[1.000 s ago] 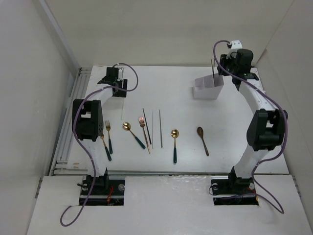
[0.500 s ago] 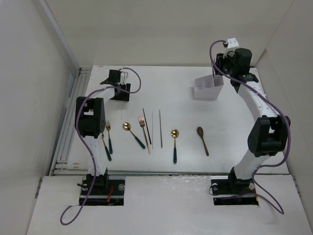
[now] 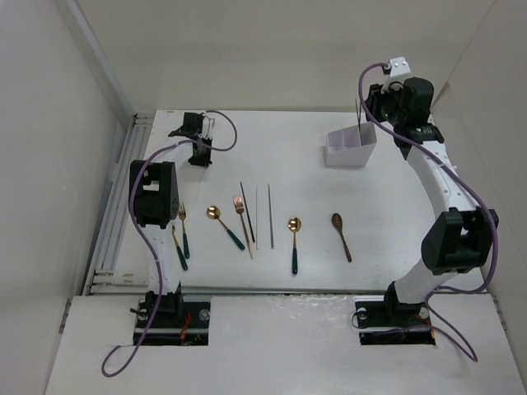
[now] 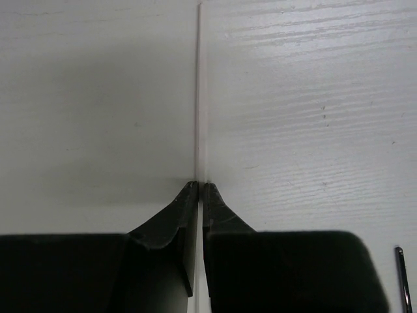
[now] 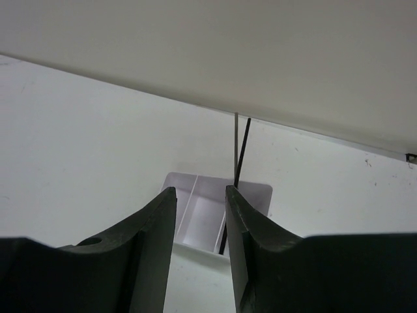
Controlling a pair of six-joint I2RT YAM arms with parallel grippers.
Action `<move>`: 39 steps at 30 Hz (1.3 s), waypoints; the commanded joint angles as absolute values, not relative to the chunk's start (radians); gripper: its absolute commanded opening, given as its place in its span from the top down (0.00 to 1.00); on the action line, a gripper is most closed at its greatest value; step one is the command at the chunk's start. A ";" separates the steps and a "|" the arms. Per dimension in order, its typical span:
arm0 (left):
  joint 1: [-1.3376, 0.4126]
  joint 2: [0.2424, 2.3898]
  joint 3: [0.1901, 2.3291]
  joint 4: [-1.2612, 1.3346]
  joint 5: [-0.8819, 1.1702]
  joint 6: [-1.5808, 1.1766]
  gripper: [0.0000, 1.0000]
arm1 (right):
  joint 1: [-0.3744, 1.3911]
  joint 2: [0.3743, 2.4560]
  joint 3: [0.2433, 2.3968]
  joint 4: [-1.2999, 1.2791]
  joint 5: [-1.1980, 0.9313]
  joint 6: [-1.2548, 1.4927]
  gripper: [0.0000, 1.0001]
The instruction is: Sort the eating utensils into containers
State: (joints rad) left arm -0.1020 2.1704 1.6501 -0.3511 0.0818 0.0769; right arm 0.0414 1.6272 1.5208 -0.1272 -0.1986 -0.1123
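The left gripper (image 4: pixel 199 186) pinches a white chopstick (image 4: pixel 201 98); the right gripper (image 5: pixel 201 190) hangs spread over the box (image 5: pixel 260 195).

Much of the stick juts ahead of the left fingertips, so a fast swing could pivot it in the narrow pinch or let it slip, and its far tip could catch the box wall on entry. Below the right gripper, two chopsticks (image 5: pixel 235 143) stand in the end compartment beside one finger, and a low pass might knock them or tip the box. The held stick looks thin, straight, pale and smooth. The other utensils (image 3: pixel 294 224) lie in a row behind both grippers, toward the bases.
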 commanded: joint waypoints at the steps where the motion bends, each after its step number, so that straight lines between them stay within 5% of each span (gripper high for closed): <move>1: -0.104 2.160 1.698 -0.402 0.129 0.072 1.00 | 0.087 1.595 1.506 -0.107 -0.242 -0.110 0.58; 8: -0.113 1.944 1.859 -0.399 0.212 0.063 1.00 | 0.277 1.601 1.506 -0.107 -0.423 -0.031 0.57; 13: -0.139 1.737 1.838 -0.397 0.359 0.077 1.00 | 0.463 1.683 1.644 -0.071 -0.613 -0.017 0.31; 15: -0.150 1.680 1.803 -0.367 0.443 0.066 1.00 | 0.539 1.735 1.709 -0.061 -0.652 -0.008 0.29; 30: -0.284 1.384 1.663 -0.273 0.549 -0.055 1.00 | 0.617 1.851 1.717 0.527 -0.762 0.514 0.25; 39: -0.307 1.355 1.654 -0.273 0.538 -0.046 1.00 | 0.617 1.885 1.721 0.565 -0.767 0.566 0.28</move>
